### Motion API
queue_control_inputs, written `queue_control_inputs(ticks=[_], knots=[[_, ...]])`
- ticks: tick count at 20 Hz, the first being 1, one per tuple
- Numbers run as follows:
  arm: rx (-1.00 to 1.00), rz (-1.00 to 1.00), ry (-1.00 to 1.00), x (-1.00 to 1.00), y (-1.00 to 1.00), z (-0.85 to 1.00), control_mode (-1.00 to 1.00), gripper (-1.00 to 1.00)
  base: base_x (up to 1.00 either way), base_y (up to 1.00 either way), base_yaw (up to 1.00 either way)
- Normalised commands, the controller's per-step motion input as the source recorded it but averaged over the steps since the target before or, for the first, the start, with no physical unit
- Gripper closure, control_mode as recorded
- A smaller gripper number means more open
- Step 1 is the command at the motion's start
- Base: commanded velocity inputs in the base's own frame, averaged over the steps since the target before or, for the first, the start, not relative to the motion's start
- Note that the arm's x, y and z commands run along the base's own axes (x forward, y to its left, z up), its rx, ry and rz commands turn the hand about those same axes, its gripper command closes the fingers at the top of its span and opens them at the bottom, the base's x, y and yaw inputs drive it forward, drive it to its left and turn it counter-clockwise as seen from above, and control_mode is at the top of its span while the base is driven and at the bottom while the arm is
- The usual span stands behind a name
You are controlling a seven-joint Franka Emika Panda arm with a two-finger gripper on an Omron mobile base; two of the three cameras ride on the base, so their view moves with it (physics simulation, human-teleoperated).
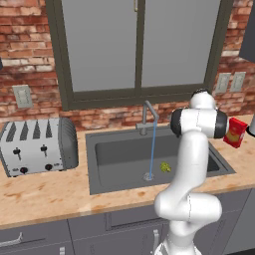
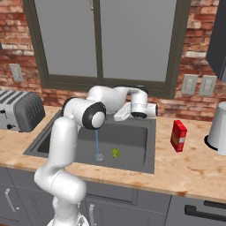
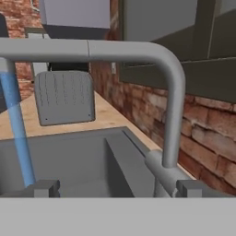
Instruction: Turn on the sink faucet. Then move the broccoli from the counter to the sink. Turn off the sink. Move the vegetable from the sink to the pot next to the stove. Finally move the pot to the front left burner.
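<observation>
Water runs from the sink faucet (image 1: pixel 148 115) and the broccoli (image 1: pixel 165 167) lies on the sink (image 1: pixel 92 149) floor near the drain. The end effector (image 3: pixel 110 186), fingers spread wide and empty, sits at the faucet's base; it should nudge the lever squarely until flow stops.

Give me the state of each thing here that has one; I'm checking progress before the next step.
sink faucet: on, water streaming into the basin.
broccoli: lying in the sink, beside the stream.
end effector: open, holding nothing, close by the faucet's base.
toaster: slots empty, levers up.
red box: upright on the counter.
</observation>
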Motion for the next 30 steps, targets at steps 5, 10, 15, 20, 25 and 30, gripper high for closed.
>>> queue_control_inputs(ticks=[5,10,15,20,25,30], knots=[[0.0,0.0,0.0,0.13,0.0,-0.05,-1.0,-1.0,0.0,0.0,0.0],[0.0,0.0,0.0,0.16,0.0,-0.05,-1.0,-1.0,0.0,0.0,0.0],[0.0,0.0,0.0,0.16,0.0,-0.06,-1.0,-1.0,0.0,0.0,0.0],[0.0,0.0,0.0,0.15,0.0,-0.06,-1.0,-1.0,0.0,0.0,0.0],[0.0,0.0,0.0,0.15,0.0,-0.06,-1.0,-1.0,0.0,0.0,0.0],[0.0,0.0,0.0,0.15,0.0,-0.06,-1.0,-1.0,0.0,0.0,0.0]])
